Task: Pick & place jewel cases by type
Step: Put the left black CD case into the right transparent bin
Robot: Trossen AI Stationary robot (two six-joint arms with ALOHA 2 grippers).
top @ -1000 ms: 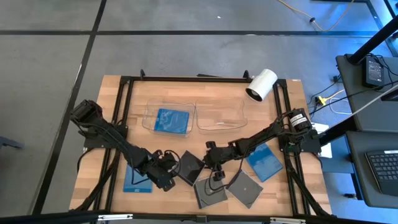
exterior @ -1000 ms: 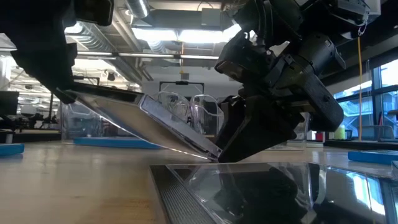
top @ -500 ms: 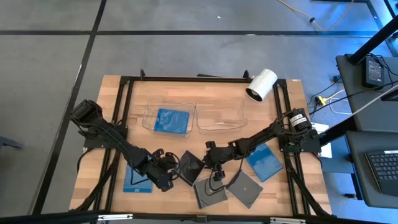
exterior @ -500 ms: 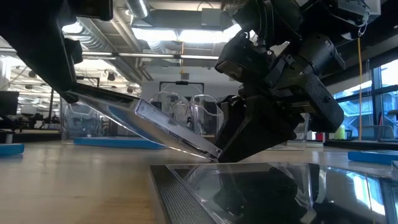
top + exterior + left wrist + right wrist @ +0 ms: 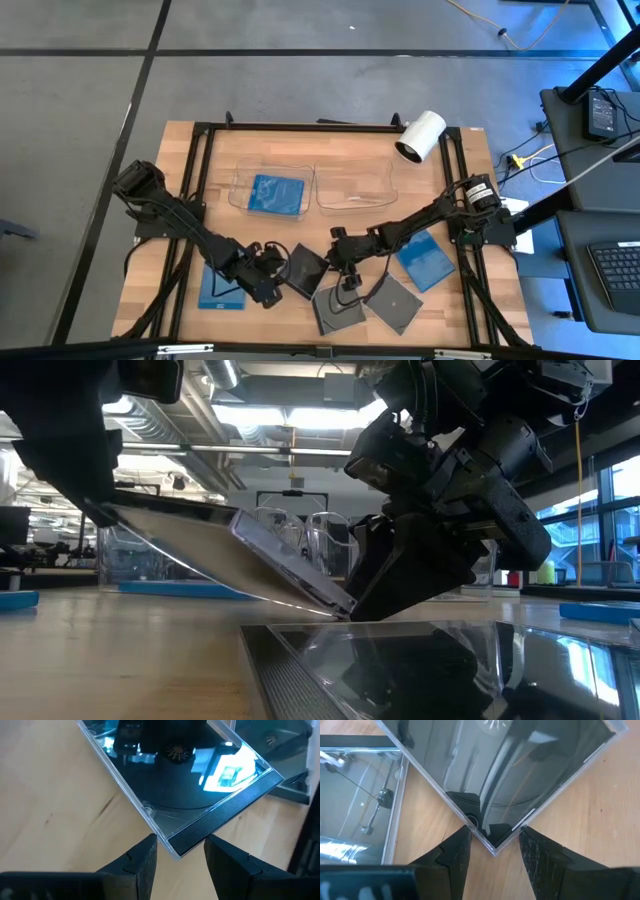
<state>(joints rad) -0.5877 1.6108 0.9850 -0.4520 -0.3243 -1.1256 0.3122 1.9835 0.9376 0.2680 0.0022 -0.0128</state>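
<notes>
High view: the left gripper point(image 5: 276, 272) and right gripper point(image 5: 334, 262) each have their fingers spread around opposite corners of one dark grey square plastic jewel case point(image 5: 305, 268), tilted off the wooden table point(image 5: 180, 190). One blue square jewel case point(image 5: 274, 193) sits in a clear shallow tray point(image 5: 240, 180); five appear unsorted.

Three blue jewel cases: one in the clear tray point(image 5: 275, 192), two flat on the tabletop point(image 5: 221, 288) point(image 5: 426, 260). Three dark ones point(image 5: 305, 268) point(image 5: 338, 309) point(image 5: 394, 303) cluster centrally, one tilted.
</notes>
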